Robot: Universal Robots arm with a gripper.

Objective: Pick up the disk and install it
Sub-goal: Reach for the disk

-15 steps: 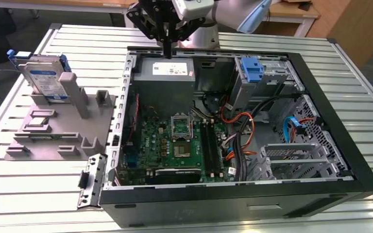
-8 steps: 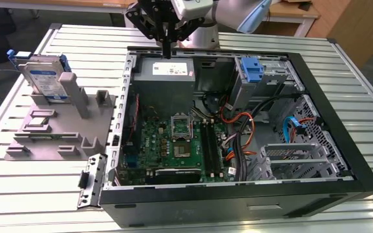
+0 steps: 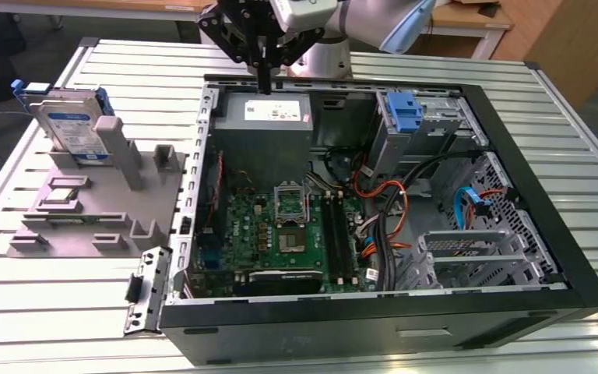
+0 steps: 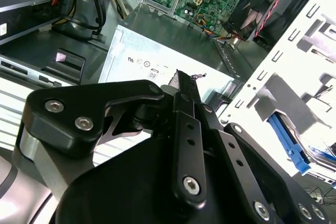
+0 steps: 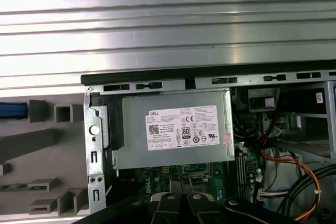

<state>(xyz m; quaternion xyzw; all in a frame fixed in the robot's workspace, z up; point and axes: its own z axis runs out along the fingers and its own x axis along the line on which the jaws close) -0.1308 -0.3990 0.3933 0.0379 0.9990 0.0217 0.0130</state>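
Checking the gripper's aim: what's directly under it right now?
The gripper hangs over the grey power supply box inside the open computer case. Whatever lies beneath that box is covered.

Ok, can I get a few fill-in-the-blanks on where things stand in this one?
The disk stands ____ the computer case, in a grey holder.
The gripper hangs above the ____, which bears a white sticker.
Its fingers hold ____.
Missing: outside; power supply; nothing.

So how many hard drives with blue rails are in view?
1. The silver metal hard drive stands on edge in the grey plastic fixture at the exterior view's left, outside the open black computer case. Others may hide in its bays.
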